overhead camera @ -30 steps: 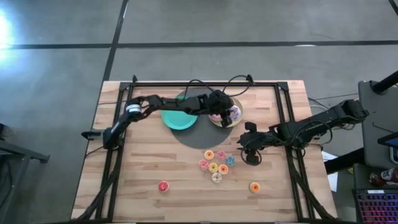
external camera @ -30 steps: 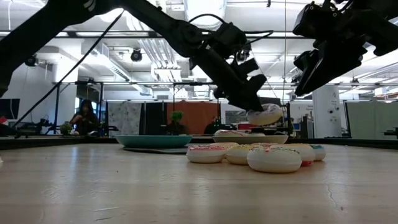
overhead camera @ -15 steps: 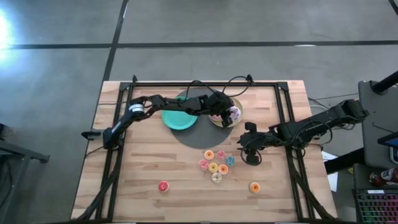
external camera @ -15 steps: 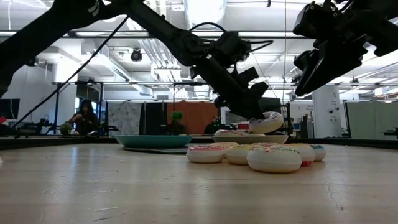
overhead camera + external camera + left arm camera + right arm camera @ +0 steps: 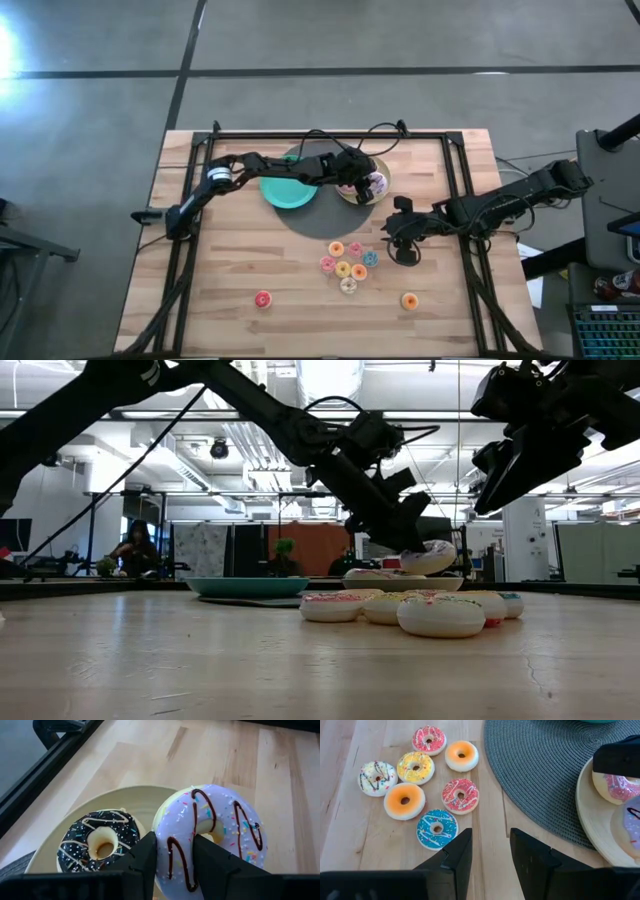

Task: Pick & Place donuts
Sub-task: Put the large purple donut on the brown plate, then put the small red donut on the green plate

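- Since a second ago, the left gripper (image 5: 173, 852) has been lowering the lilac donut (image 5: 212, 837) toward the beige plate (image 5: 135, 800); its fingers (image 5: 145, 860) are pinching the ring.
- A chocolate donut (image 5: 99, 839) is lying on that plate.
- The right gripper (image 5: 490, 852) is hovering, fingers (image 5: 457, 855) slightly spread and holding nothing, beside the small donuts (image 5: 432, 775) sitting on the table (image 5: 220, 260).
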Robot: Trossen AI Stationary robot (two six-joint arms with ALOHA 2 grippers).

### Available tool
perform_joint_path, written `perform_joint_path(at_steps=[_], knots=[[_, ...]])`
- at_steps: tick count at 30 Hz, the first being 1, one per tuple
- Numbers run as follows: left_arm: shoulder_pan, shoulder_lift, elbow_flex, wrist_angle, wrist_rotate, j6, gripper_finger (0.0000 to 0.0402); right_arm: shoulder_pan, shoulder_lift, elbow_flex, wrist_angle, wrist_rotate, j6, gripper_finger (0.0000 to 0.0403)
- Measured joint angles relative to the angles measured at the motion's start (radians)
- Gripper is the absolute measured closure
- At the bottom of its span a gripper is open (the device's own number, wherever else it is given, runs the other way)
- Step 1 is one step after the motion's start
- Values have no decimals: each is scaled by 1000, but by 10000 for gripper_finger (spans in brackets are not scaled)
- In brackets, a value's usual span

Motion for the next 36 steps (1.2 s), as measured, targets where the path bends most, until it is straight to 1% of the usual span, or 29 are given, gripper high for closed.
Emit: perform_joint_path(at_steps=[13,23,31,36], knots=[[1,0,0,-3,1,17,306,0,0,0,1,0,0,280],[2,0,0,-3,0,23,245,0,0,0,1,0,0,280],[4,-2,2,-14,-2,25,239,0,0,0,0,0,0,280],[4,-48,7,-30,-3,46,239,0,0,0,-1,0,0,280]])
